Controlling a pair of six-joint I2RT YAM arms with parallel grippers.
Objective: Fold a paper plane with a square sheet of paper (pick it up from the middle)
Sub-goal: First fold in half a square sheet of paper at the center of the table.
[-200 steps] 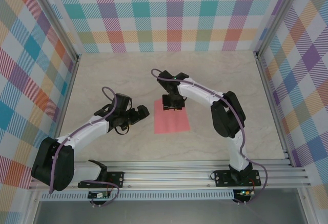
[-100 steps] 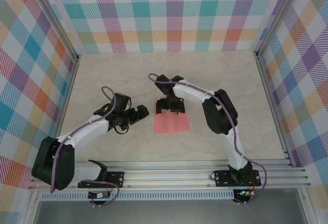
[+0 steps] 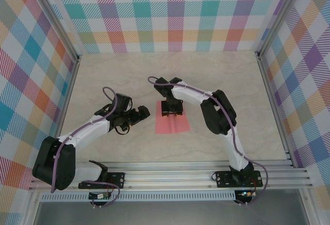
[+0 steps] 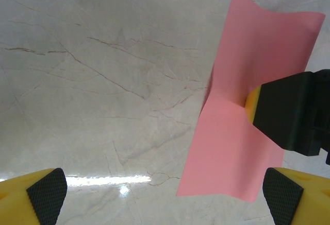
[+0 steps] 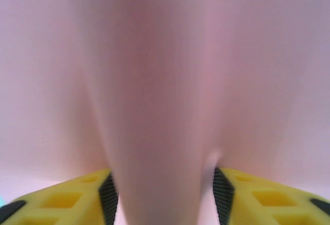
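We count two grippers and one square sheet of paper, lying at frame centre. The left gripper, just left of it, stands wide open and empty. The right gripper, over its upper edge, pinches a raised ridge of it.

No legible text or markings.

A: The square sheet of paper looks thin and matt, salmon-pink, with one soft ridge in it.
B: And the table top is smooth and marble-patterned, glossy enough to throw a white glare.
A: The left gripper has yellow plastic fingers, faced with black cross-hatched pads.
B: The rails along the near edge are pale bare metal. The checked walls look matt.
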